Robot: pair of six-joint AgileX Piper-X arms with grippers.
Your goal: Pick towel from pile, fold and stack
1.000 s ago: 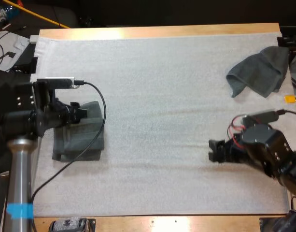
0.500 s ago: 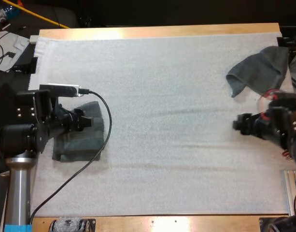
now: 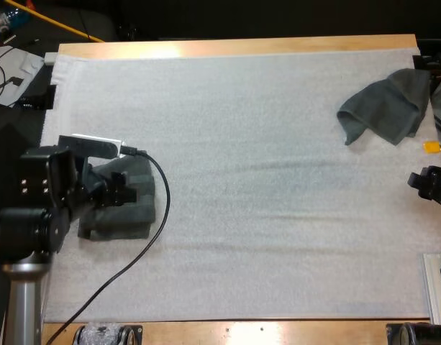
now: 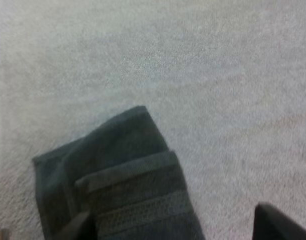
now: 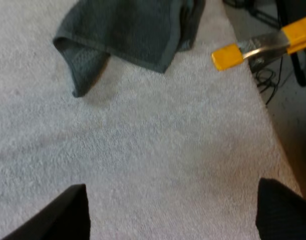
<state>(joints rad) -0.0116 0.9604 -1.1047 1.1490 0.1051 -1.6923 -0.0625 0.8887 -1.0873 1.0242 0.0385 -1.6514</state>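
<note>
A folded dark grey-green towel (image 3: pixel 126 205) lies at the left side of the white mat (image 3: pixel 249 144). My left gripper (image 3: pixel 128 191) hovers over it. In the left wrist view its fingers (image 4: pixel 280 225) stand apart above the folded towel (image 4: pixel 133 190), gripping nothing. A crumpled towel (image 3: pixel 385 104) of the same colour lies at the far right of the mat. My right gripper (image 3: pixel 418 181) is at the mat's right edge, nearer than that towel. Its fingers (image 5: pixel 55 215) are wide apart over bare mat, with the crumpled towel (image 5: pixel 128 30) ahead.
An orange-tipped clamp (image 5: pixel 257 46) pokes in at the mat's right edge beside the crumpled towel. A metal plate (image 3: pixel 436 280) lies at the near right corner. The wooden table's edge (image 3: pixel 242 47) runs along the far side.
My right arm has pulled back from the mat's middle right to its right edge. My left arm has drawn slightly back and down over the folded towel.
</note>
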